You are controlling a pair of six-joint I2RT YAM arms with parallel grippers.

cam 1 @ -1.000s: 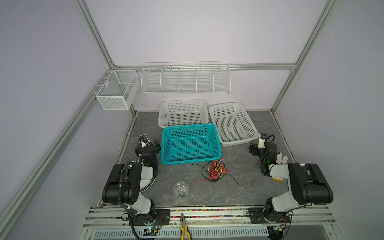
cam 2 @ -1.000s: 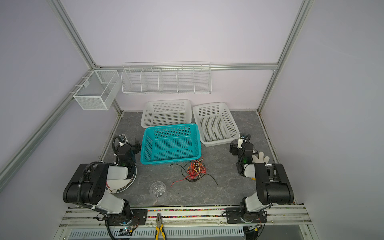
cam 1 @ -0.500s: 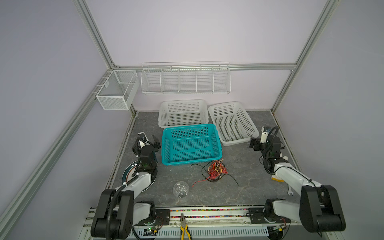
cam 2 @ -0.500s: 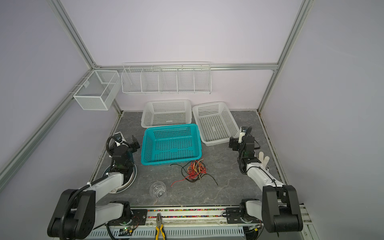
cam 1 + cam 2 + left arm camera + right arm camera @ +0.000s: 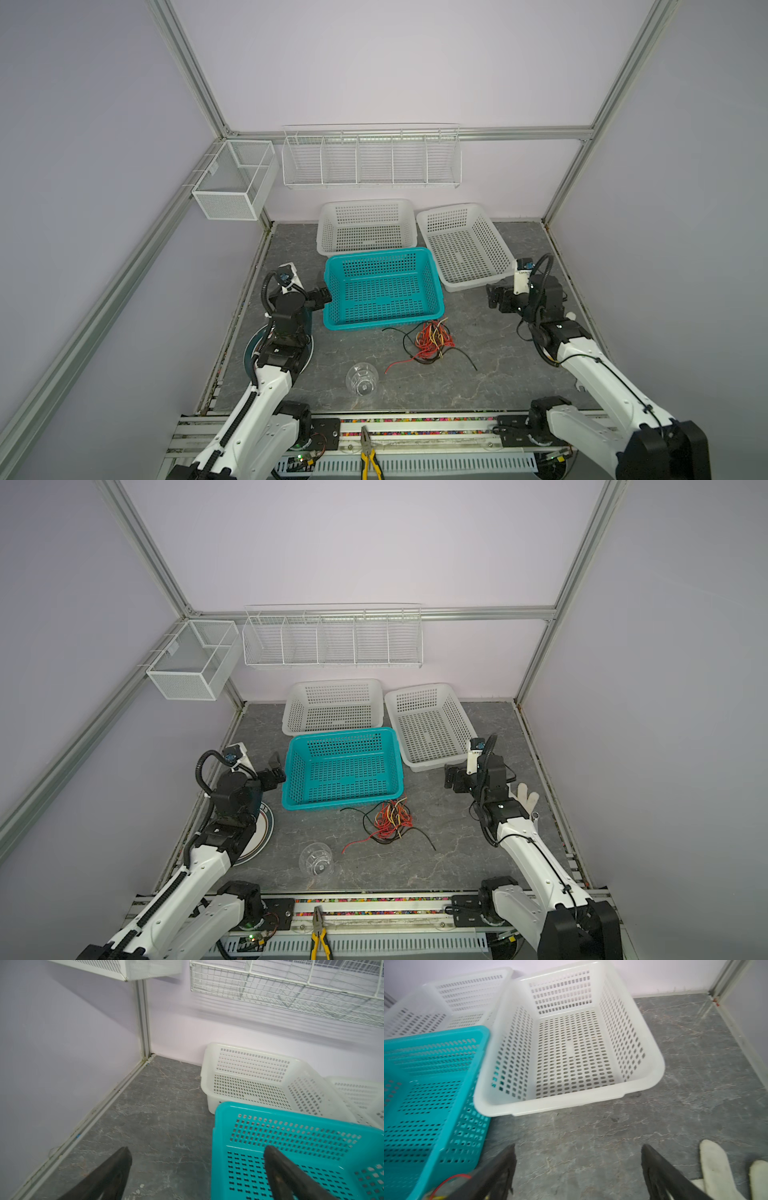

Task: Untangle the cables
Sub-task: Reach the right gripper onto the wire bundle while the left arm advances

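Note:
The cables [image 5: 428, 343] [image 5: 388, 820] lie as one loose tangle of red, yellow and black wires on the grey table, just in front of the teal basket. Black and red ends trail out to both sides. Nothing touches them. My left gripper [image 5: 322, 297] [image 5: 276, 771] hovers open at the teal basket's left wall, one finger over the basket in the left wrist view [image 5: 196, 1149]. My right gripper [image 5: 496, 297] [image 5: 451, 777] stands open over bare table in front of the right white basket [image 5: 578, 1147]. A red wire loop [image 5: 450, 1180] shows beside its finger.
The teal basket [image 5: 376, 252] has two white baskets [image 5: 365, 204] [image 5: 451, 208] behind it. A clear glass cup [image 5: 362, 378] lies front centre and a plate [image 5: 249, 353] sits under the left arm. A white glove [image 5: 525, 796] lies far right, with pliers [image 5: 368, 453] on the front rail.
Both arms have unfolded from a low tucked pose and stretched out, keeping the grippers about where they were near the baskets. The cables have not moved.

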